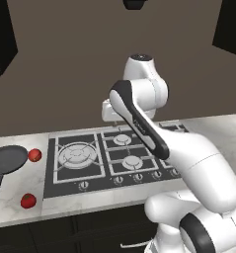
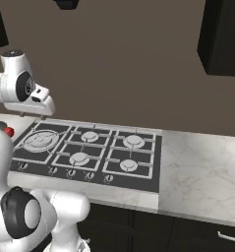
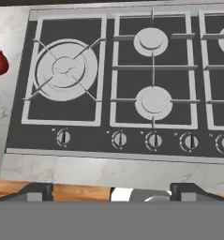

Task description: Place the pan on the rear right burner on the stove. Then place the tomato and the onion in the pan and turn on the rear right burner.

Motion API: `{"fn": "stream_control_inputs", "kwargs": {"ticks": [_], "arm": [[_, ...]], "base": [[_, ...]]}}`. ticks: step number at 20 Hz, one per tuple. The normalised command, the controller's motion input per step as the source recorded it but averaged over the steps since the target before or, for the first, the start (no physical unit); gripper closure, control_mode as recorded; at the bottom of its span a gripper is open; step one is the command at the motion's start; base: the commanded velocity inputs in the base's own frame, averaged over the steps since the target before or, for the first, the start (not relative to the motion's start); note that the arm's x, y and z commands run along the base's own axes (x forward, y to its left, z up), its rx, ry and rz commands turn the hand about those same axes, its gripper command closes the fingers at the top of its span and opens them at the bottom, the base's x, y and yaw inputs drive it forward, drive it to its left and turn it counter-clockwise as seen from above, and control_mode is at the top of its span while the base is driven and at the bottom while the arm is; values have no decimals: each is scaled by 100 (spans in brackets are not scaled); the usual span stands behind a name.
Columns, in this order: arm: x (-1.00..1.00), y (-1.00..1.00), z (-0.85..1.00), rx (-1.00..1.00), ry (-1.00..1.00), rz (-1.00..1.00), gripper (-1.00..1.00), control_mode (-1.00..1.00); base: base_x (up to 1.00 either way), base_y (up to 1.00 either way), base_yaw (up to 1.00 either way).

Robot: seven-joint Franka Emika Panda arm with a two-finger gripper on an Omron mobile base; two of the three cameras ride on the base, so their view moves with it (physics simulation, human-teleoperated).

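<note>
Status: nothing done. Pan, tomato, probable onion at surface's left end; rear right burner bare. Gripper fingers wide, empty.

Plain brown back wall, flat even light. Dark upper cabinets: one at 2 o'clock, one at 10 o'clock. Dark hood underside at 12 o'clock. White-grey marbled worktop running across, widest at 3 o'clock. Dark base cabinets below front edge, pale handle at 4 o'clock.
</note>
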Motion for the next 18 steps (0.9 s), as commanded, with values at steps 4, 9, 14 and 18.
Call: {"fn": "stream_control_inputs", "kwargs": {"ticks": [4, 9, 14, 18], "arm": [[-3, 58, 0, 0, 8, 0, -100, -100], [-9, 55, -1, 0, 7, 0, -100, -100], [-16, 51, -6, 0, 5, 2, -100, -100], [-18, 48, -13, 0, 3, 5, -100, -100]], "base": [[0, 0, 0], [0, 0, 0], [0, 0, 0], [0, 0, 0]]}}
